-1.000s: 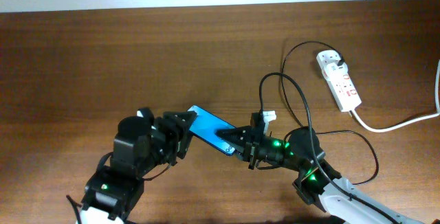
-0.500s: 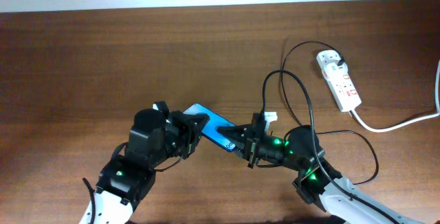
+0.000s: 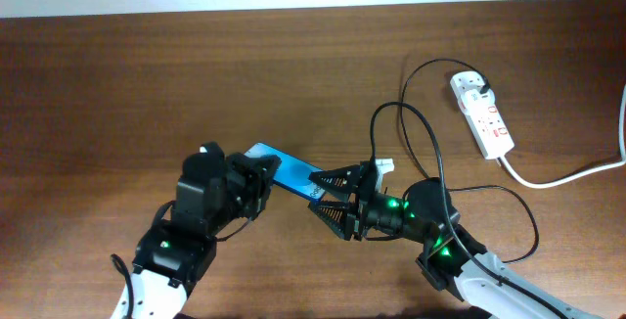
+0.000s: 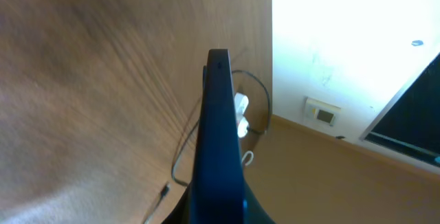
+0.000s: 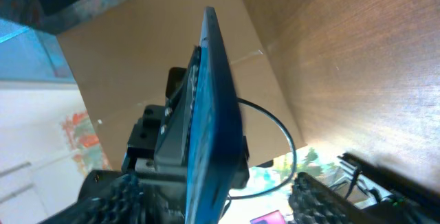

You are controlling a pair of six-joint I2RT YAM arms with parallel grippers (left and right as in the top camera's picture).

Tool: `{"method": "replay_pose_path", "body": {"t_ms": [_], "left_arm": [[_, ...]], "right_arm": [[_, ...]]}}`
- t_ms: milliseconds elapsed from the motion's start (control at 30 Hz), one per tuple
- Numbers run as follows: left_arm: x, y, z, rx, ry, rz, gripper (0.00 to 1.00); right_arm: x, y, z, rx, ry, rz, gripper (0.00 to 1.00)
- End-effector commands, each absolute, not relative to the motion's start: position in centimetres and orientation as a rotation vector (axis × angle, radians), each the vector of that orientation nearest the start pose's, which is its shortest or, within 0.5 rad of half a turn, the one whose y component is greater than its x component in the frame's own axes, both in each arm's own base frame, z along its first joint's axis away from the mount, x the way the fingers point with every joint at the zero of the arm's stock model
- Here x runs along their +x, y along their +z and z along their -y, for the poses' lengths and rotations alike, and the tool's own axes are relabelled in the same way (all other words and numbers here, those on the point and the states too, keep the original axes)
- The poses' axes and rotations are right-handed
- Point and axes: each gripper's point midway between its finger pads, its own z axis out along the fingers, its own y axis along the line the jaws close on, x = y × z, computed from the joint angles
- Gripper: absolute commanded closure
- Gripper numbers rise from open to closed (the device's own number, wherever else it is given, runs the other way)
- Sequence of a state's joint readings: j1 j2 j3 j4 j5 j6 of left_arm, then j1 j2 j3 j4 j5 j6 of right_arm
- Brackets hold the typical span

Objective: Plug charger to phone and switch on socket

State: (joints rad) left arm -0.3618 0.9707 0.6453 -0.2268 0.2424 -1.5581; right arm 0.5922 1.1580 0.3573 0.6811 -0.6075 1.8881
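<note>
The phone (image 3: pixel 290 171), its blue screen lit, is held tilted above the table between the two arms. My left gripper (image 3: pixel 260 176) is shut on its left end. In the left wrist view the phone (image 4: pixel 218 135) runs edge-on out of the shut jaws of that gripper (image 4: pixel 218 214). My right gripper (image 3: pixel 316 193) stands open around the phone's right end, and its fingers (image 5: pixel 323 198) are spread clear of the phone (image 5: pixel 212 121). The charger's black cable (image 3: pixel 431 140) loops from the right arm to its plug (image 3: pixel 486 90) in the white socket (image 3: pixel 484 115). Its connector tip is hidden.
The socket's thick white cord (image 3: pixel 567 174) runs off the right edge. The charger's loops lie on the brown table (image 3: pixel 147 84) between the right arm and the socket. A pale wall borders the table's far edge.
My left gripper has shut on the phone's left end. The right gripper has opened and let go of the right end. The phone has shifted a little to the left.
</note>
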Motion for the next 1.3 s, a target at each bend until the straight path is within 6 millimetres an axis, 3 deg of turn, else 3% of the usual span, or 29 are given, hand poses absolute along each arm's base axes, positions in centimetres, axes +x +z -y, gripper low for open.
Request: {"method": "replay_pose_path", "body": {"t_ms": [0, 33, 100, 200, 267, 333, 467, 600, 700, 800, 900, 967, 1100, 1200, 1267], "left_arm": [[29.8, 19.1, 14.3, -1.059, -1.232, -2.115, 1.00], [29.9, 19.2, 14.0, -1.015, -1.223, -2.124, 1.00], [30.0, 19.3, 13.6, -0.894, -1.207, -2.151, 1.00], [29.4, 19.0, 13.0, -0.777, -1.214, -2.210, 1.00], [28.5, 17.8, 12.4, -0.700, -1.167, -2.283, 1.00], [28.2, 17.4, 12.4, -0.598, -1.124, -2.310, 1.00], [28.0, 17.5, 12.7, -0.441, -1.089, -2.316, 1.00], [27.2, 18.2, 14.0, -0.158, -1.106, -2.303, 1.00], [26.6, 18.6, 14.7, -0.051, -1.142, -2.288, 1.00], [26.5, 18.5, 14.8, -0.039, -1.150, -2.289, 1.00], [26.9, 17.0, 14.9, -0.202, -1.206, -2.365, 1.00], [27.5, 15.3, 15.0, -0.322, -1.242, -2.429, 1.00], [28.9, 14.8, 16.7, -0.237, -1.393, -2.406, 1.00], [29.0, 14.8, 16.7, -0.236, -1.388, -2.402, 1.00], [29.0, 14.8, 16.7, -0.235, -1.389, -2.402, 1.00]], "right_arm": [[22.8, 19.7, -27.2, 0.692, 2.067, -2.168, 0.09], [22.8, 19.5, -27.2, 0.613, 2.023, -2.165, 0.01], [22.9, 18.3, -27.0, 0.561, 1.939, -2.195, 0.02], [23.1, 14.1, -25.8, 0.521, 1.679, -2.314, 0.02], [23.7, 11.2, -24.2, 0.354, 1.398, -2.355, 0.02], [24.1, 10.6, -23.6, 0.202, 1.270, -2.332, 0.02], [25.7, 11.2, -22.7, 0.157, 1.171, -2.289, 0.02], [27.7, 12.3, -20.1, 0.098, 0.955, -2.385, 0.02], [28.7, 14.3, -15.6, 0.156, 0.626, -2.510, 0.02], [27.5, 17.1, -10.2, 0.297, 0.284, -2.603, 0.02], [26.2, 17.5, -8.4, 0.314, 0.197, -2.664, 0.02], [25.6, 16.4, -6.0, 0.329, 0.063, -2.709, 0.02], [25.2, 12.4, -2.9, 0.250, -0.095, -2.871, 0.02], [24.9, 9.3, -1.4, 0.316, -0.153, -3.012, 0.31], [24.5, 7.3, -1.5, 0.345, -0.132, -3.107, 0.27]]}}
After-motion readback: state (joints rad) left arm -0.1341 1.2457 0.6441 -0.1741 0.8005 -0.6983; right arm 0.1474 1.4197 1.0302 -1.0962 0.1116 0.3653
